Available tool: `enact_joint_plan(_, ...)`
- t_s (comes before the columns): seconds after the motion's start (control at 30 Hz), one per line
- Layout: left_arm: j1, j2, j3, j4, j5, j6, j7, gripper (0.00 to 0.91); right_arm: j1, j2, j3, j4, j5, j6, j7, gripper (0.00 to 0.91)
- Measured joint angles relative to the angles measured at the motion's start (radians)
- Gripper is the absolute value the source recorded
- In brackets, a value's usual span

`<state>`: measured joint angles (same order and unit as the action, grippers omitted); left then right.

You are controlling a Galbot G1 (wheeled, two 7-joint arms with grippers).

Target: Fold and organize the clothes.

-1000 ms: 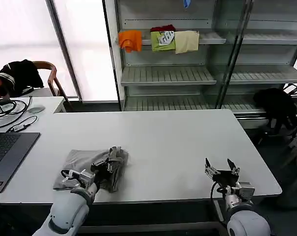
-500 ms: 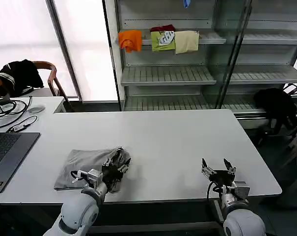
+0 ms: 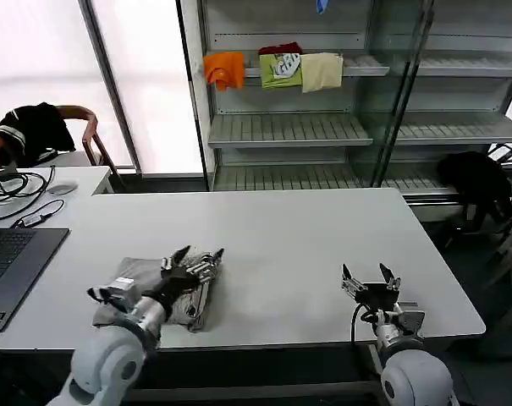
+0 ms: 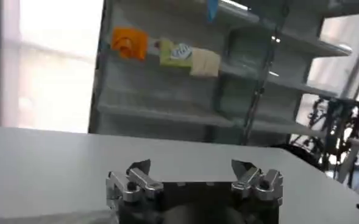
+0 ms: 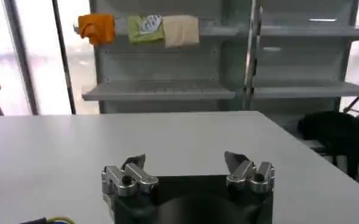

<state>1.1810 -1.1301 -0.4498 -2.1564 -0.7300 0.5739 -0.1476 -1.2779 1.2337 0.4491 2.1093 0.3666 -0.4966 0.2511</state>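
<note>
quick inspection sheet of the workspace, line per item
surface: white table, mostly bare
job's things: grey T-shirt folded into a bundle near the front left edge
clutter: laptop at the table's left edge
end effectors: left end effector open, above the bundle's right end; right end effector open, over bare table at front right
cables: black cables on the side desk, left
surroundings: shelf with orange, green and cream cloths; black garment at right; another on a chair at left
</note>
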Motion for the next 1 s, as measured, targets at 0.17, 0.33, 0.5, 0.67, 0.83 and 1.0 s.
enact_joint_plan(0.17,0.032,0.050,-0.116,0.016,-0.048,0.001,-0.010,0.907,0.028,-0.015,-0.022,-0.007,0.014,-0.010,0.002,0.907)
enact_joint_plan(0.33,0.056,0.069,-0.210,0.055,-0.066,0.001,-0.006,0.907,0.054,-0.030,-0.040,-0.017,0.029,-0.014,0.005,0.907)
enact_joint_plan(0.5,0.078,0.069,-0.256,0.109,-0.057,-0.006,0.010,0.907,0.078,-0.045,-0.055,-0.028,0.047,-0.012,0.005,0.907)
enact_joint_plan(0.67,0.087,0.049,-0.281,0.171,-0.029,-0.023,0.039,0.907,0.100,-0.050,-0.068,-0.044,0.055,-0.005,0.006,0.907)
enact_joint_plan(0.83,0.088,0.025,-0.291,0.229,0.000,-0.041,0.066,0.907,0.123,-0.049,-0.075,-0.064,0.060,0.005,0.004,0.907)
enact_joint_plan(1.0,0.082,0.001,-0.296,0.279,0.023,-0.054,0.089,0.907,0.134,-0.055,-0.084,-0.069,0.064,0.008,-0.004,0.907)
